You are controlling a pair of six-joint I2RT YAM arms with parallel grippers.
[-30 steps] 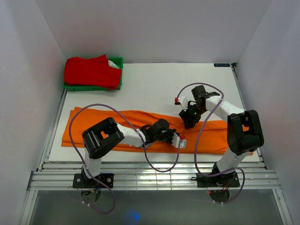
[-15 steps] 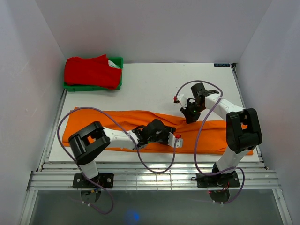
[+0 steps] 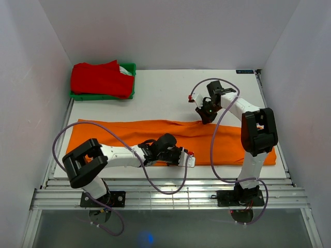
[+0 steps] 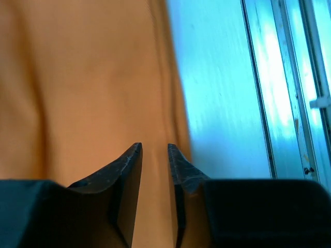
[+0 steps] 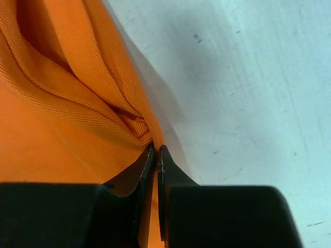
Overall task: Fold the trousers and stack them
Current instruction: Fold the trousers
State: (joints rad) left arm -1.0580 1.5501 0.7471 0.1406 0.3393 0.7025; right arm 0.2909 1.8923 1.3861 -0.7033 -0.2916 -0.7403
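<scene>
The orange trousers (image 3: 124, 135) lie spread in a long band across the near part of the white table (image 3: 165, 93). My left gripper (image 3: 176, 155) is low on their near edge, slightly right of the middle. In the left wrist view its jaws (image 4: 154, 147) stand a narrow gap apart with orange cloth (image 4: 77, 93) between them. My right gripper (image 3: 207, 114) is at the far edge of the trousers. In the right wrist view it (image 5: 156, 149) is shut on a bunched fold of the cloth (image 5: 77, 88).
A green bin (image 3: 130, 93) at the far left corner holds folded red trousers (image 3: 101, 78). White walls close in the table on three sides. Metal rails (image 3: 165, 194) run along the near edge, past the cloth's hem (image 4: 289, 103).
My left gripper has slid left and toward the near edge. My right gripper has moved away from me, pulling the far edge. The trousers now lie flatter and wider.
</scene>
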